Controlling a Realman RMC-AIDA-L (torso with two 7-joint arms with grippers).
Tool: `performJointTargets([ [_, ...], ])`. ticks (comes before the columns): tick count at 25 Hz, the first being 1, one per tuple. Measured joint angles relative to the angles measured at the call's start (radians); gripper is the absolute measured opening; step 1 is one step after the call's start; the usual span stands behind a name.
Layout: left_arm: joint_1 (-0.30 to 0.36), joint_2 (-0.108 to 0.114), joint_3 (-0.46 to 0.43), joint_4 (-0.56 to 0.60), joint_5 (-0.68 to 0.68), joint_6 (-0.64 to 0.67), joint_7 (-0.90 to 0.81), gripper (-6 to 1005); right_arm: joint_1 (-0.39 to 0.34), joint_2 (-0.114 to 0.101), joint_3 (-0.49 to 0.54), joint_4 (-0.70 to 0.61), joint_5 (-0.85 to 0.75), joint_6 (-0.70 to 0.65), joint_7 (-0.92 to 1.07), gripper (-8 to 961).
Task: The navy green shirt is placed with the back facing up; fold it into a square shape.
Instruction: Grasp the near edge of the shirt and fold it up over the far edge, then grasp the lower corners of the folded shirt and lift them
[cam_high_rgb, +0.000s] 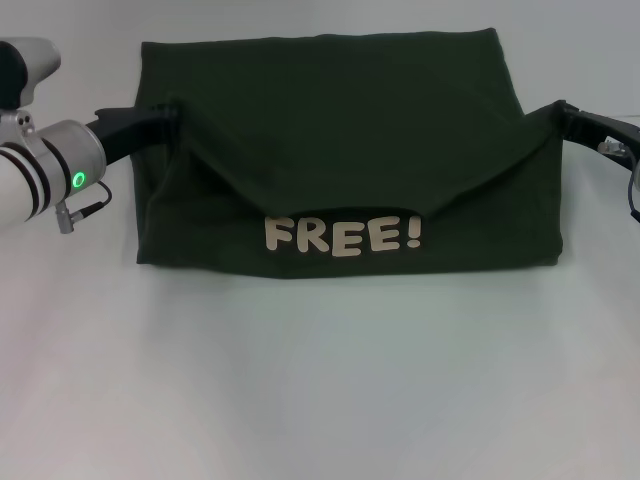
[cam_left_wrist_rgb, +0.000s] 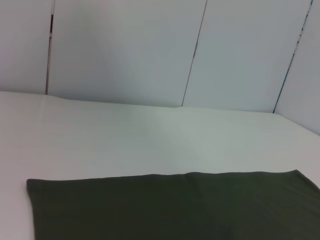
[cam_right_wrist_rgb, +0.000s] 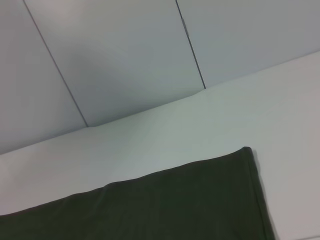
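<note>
**A:** The navy green shirt (cam_high_rgb: 350, 150), where is it in the head view?

**B:** It lies on the white table (cam_high_rgb: 320, 380), between my two grippers. My left gripper (cam_high_rgb: 165, 118) is at its left edge and my right gripper (cam_high_rgb: 560, 115) is at its right edge. Each one pinches a corner of the cloth. The held layer hangs between them and dips in the middle. Under the dip I read the cream letters "FREE!" (cam_high_rgb: 343, 235).

**A:** So your jaws are not wide?

**B:** No, both look narrow, closed on the fabric. The fingertips are partly covered by cloth, so I judge from the pull of the folds.

**A:** And the left wrist view?

**B:** My own fingers do not appear there. I see a flat edge of the shirt (cam_left_wrist_rgb: 175, 207) just below the camera, the table beyond it, and grey wall panels (cam_left_wrist_rgb: 125, 50) behind.

**A:** The right wrist view?

**B:** It shows one corner of the shirt (cam_right_wrist_rgb: 200, 200), the table (cam_right_wrist_rgb: 150, 135), and the panels (cam_right_wrist_rgb: 125, 60). No fingers there either.
</note>
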Motion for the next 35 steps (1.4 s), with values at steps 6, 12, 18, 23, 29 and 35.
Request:
performJointTargets([
  [6, -0.002, -0.003, 0.014, 0.006, -0.001, 0.0, -0.001, 114, 0.002, 0.001, 0.0, 0.0, -0.002, -0.005, 0.0, 37],
  [12, -0.001, -0.007, 0.049, 0.013, -0.001, 0.005, 0.0, 163, 0.003, 0.003, -0.032, 0.0, -0.003, -0.005, 0.01, 61],
  [18, 0.002, -0.022, 0.056, 0.048, -0.003, -0.002, -0.006, 278, 0.009, 0.002, -0.072, -0.01, 0.0, -0.008, 0.015, 222],
  [23, 0.031, -0.041, 0.057, 0.118, -0.064, 0.006, -0.027, 490, 0.016, -0.011, -0.093, -0.014, 0.002, -0.016, 0.039, 371],
  [29, 0.126, -0.056, 0.076, 0.232, -0.149, 0.214, -0.121, 699, -0.009, -0.029, -0.168, -0.059, -0.002, -0.097, 0.145, 504],
  [35, 0.213, -0.055, 0.077, 0.295, -0.186, 0.468, -0.166, 790, -0.08, -0.03, -0.258, -0.155, -0.002, -0.268, 0.272, 585],
])
